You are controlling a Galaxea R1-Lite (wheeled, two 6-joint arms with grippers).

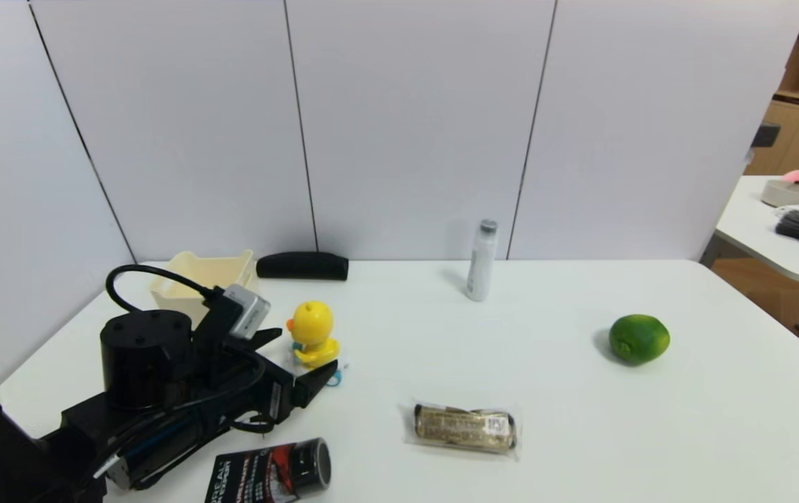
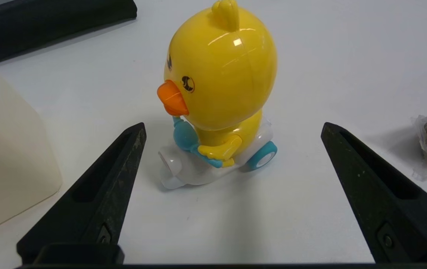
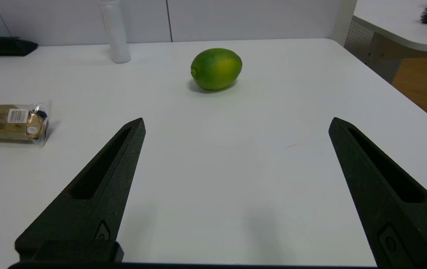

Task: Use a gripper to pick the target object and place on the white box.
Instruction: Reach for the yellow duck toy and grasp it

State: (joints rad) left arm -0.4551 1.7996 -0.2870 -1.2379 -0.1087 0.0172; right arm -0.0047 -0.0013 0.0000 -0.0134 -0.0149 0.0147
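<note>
The target object, a yellow duck toy point(image 1: 312, 341) point(image 2: 221, 89) with an orange beak, stands upright on its white wheeled base at the table's left. My left gripper point(image 1: 302, 355) point(image 2: 234, 129) is low over the table just in front of the duck, open wide. Its two black fingers point(image 2: 124, 157) flank the duck without touching it. The white box point(image 1: 202, 283) point(image 2: 8, 157), a cream tub, stands behind and left of the gripper. My right gripper point(image 3: 236, 123) appears only in its own wrist view, open above bare table with nothing between its fingers.
A green lime point(image 1: 639, 339) point(image 3: 216, 68) lies at the right. A wrapped snack bar point(image 1: 464, 427) lies in the front middle, and a black-and-red tube point(image 1: 274, 471) near the front edge. A white bottle point(image 1: 481, 260) and a black case point(image 1: 302, 265) stand by the back wall.
</note>
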